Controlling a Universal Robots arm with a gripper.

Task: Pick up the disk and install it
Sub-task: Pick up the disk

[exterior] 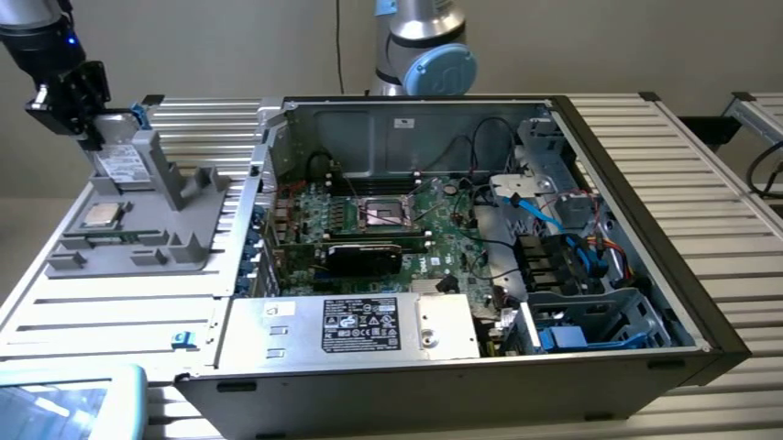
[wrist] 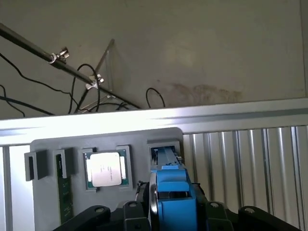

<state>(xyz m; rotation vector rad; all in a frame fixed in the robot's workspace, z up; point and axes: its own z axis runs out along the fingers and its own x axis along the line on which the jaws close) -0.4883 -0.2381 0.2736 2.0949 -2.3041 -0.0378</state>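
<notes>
Blue-framed disk (wrist: 169,187) sits between your gripper (exterior: 101,137) jaws; expect it stiff, weighty, shock-sensitive, so hold the frame edges.

On the desk (exterior: 110,312), a holder (exterior: 183,243) sits to the exterior view's left of the open computer case (exterior: 428,390). The disk (exterior: 120,165) stands upright in the holder's rear slot, with the hand (exterior: 101,137) still open around its top. A processor chip (exterior: 101,215) lies just before it.
</notes>
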